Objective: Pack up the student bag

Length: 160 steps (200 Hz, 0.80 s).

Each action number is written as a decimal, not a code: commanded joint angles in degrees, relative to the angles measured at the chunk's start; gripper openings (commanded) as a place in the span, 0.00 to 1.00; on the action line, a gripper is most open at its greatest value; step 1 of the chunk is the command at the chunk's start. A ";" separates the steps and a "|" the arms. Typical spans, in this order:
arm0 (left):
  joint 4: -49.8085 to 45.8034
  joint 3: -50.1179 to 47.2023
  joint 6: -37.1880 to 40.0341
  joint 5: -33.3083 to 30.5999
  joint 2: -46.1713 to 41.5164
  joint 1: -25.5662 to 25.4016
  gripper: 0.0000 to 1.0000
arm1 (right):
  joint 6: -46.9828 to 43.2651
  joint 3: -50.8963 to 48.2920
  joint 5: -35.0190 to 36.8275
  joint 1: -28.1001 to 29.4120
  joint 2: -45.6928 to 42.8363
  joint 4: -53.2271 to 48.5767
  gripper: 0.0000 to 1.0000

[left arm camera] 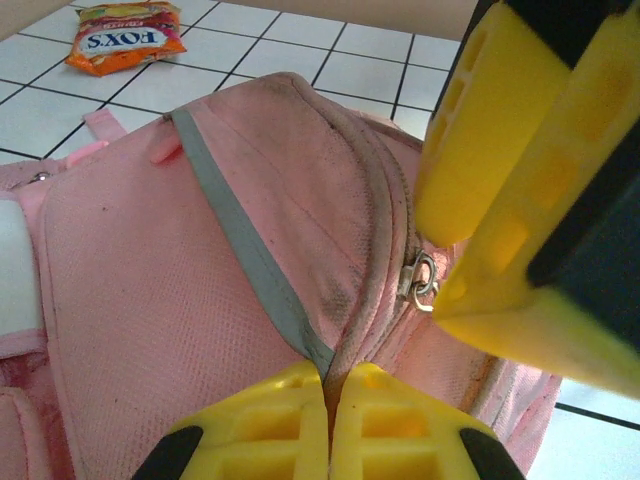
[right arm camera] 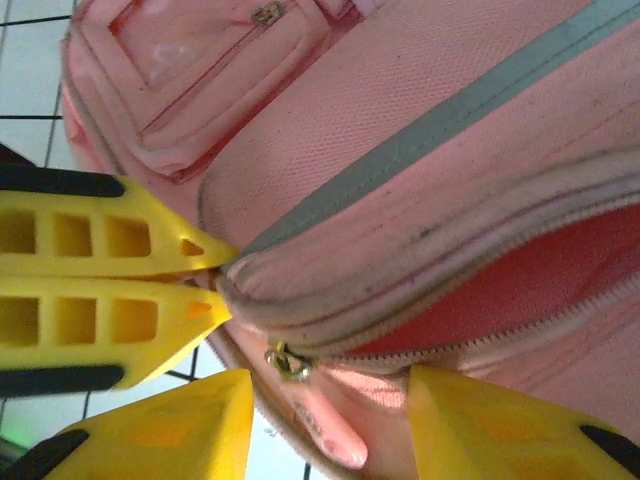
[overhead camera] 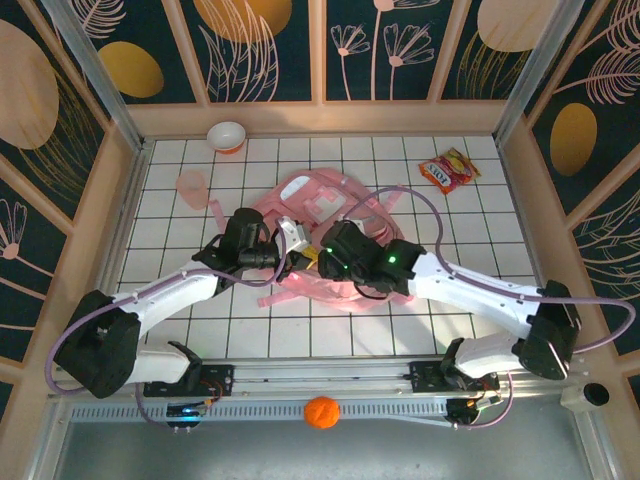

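**Two claws meeting at the zip of the student bag**

From above, the student bag (overhead camera: 300, 190) is lying in the middle of the tiled table (overhead camera: 330, 335). Both arms are reaching in over its near edge, so the left gripper (overhead camera: 295, 250) and the right gripper (overhead camera: 318, 262) are sitting just beside each other. A bowl (overhead camera: 228, 135), a translucent pink cup (overhead camera: 190, 185) and a snack packet (overhead camera: 448, 170) are resting well apart from the bag toward the far side. An orange ball (overhead camera: 322, 411) is sitting on the near rail.

On the left wrist camera, the left gripper's yellow fingers are pressing together on a fold of the bag's fabric, right where the grey trim (left arm camera: 250, 260) is running into them. The right gripper's fingers are crowding in from the right, with the metal zipper pull (left arm camera: 420, 280) just beside them.

On the right wrist camera, the right gripper's jaws are standing partly apart and clasping nothing. The zipper pull and its pink tab (right arm camera: 330, 435) are lying in the gap between them. The zip is gaping partway, showing the darker lining (right arm camera: 520, 290).

The step in hand is probably opening the main compartment. To do it well, the right claw should be closing squarely on the tab rather than on the fabric lip. It should then be drawing along the line of the zip while the left claw is holding the seam taut. Catching loose cloth, or dragging the soft bag along, is the likely failure.
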 commanded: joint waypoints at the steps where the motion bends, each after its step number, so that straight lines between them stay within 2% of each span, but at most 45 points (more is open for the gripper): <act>1: 2.32 2.96 -2.48 3.84 -0.73 -0.21 0.00 | -0.78 3.37 5.68 0.66 2.81 -4.50 0.45; 15: 2.15 3.23 -2.33 3.71 -0.80 -0.14 0.00 | 0.96 4.90 8.50 0.93 4.37 -7.98 0.43; 38: 1.36 3.54 -1.71 3.40 -0.73 -0.16 0.00 | 3.11 7.13 11.73 1.31 5.91 -13.04 0.31; 64: 0.76 3.45 -1.09 3.15 -0.66 -0.21 0.00 | 2.83 6.38 11.38 1.41 4.64 -12.75 0.18; 101: -0.19 3.02 -0.35 2.00 -0.87 -0.17 0.00 | 4.28 5.41 11.26 1.08 2.44 -14.17 0.08; 135: -1.71 2.66 1.42 0.11 -1.05 -0.21 0.00 | 4.70 3.14 7.92 -1.53 0.03 -14.51 0.04; 160: -3.68 2.80 3.34 -2.17 -1.30 -0.19 0.00 | 1.89 0.04 1.86 -4.82 -2.99 -11.31 0.02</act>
